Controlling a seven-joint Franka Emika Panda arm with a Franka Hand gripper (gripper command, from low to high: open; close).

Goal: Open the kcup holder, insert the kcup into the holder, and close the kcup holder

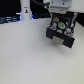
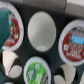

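The kcup holder (image 1: 61, 34) is a black boxy unit at the exterior view's upper right. The arm hangs right over it, and my gripper (image 1: 59, 19) is a blur against its top. A small green spot (image 1: 60, 23) shows just under the gripper, likely the green-topped kcup. Close up in the wrist view, a kcup with a green lid (image 2: 37, 70) sits among other pods on the dark holder (image 2: 54, 12). My fingers do not show clearly in the wrist view, so I cannot tell their state or whether they hold anything.
Other pods lie around the green one: a red and white lid (image 2: 12, 31) and a red and blue lid (image 2: 74, 42), with an empty round hole between them. A tall white bottle-like object (image 1: 25, 10) stands at the back of the white table (image 1: 25, 55).
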